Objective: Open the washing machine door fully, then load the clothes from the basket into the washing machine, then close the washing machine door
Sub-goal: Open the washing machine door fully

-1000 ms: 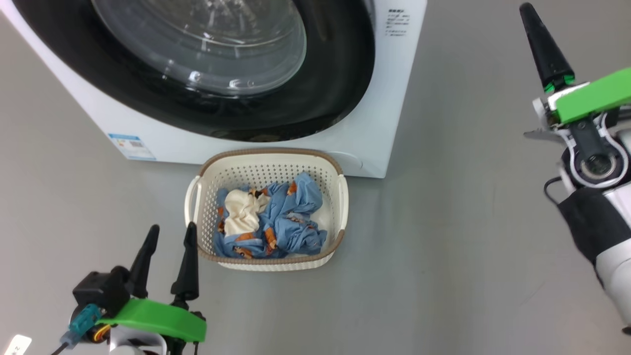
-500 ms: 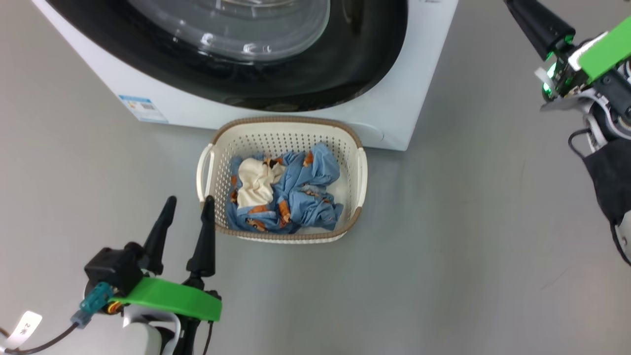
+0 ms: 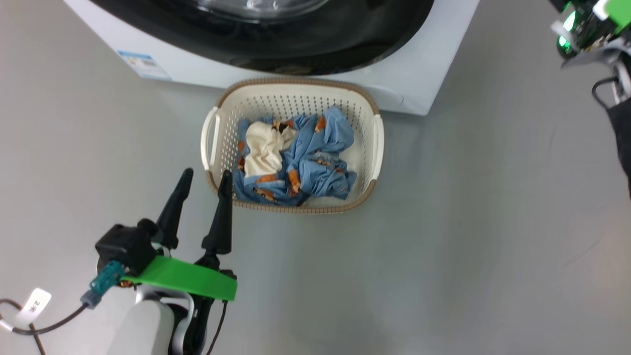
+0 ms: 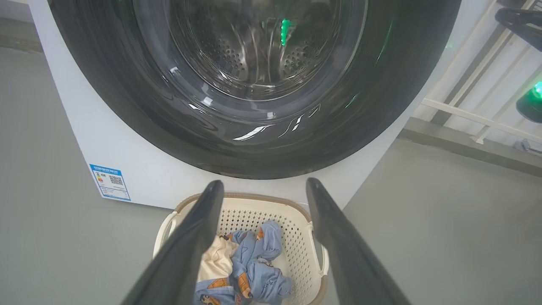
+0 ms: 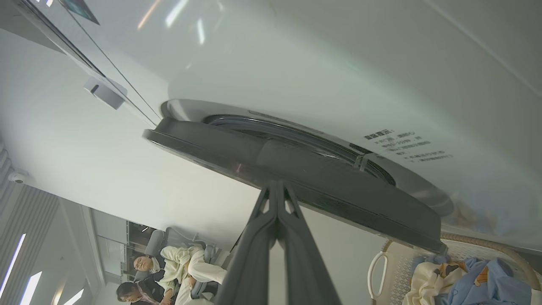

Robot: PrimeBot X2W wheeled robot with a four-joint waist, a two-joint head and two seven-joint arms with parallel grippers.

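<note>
Tilts head view down; holds right end effector [image 5: 277,185] closed by washing machine door [image 5: 338,190] edge, left end effector [image 3: 207,173] open beside basket [image 3: 296,82]; opening pending.

One washing machine [image 3: 443,49], one door [image 3: 345,54], one basket [image 3: 291,101], one cream cloth [image 3: 263,150], two seated people [image 5: 178,264].

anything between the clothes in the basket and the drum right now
Yes. The washing machine door covers the mouth of the washing machine, with its black rim and glass facing the basket. The clothes lie in the basket on the floor just in front. Nothing else visible stands between them.
</note>
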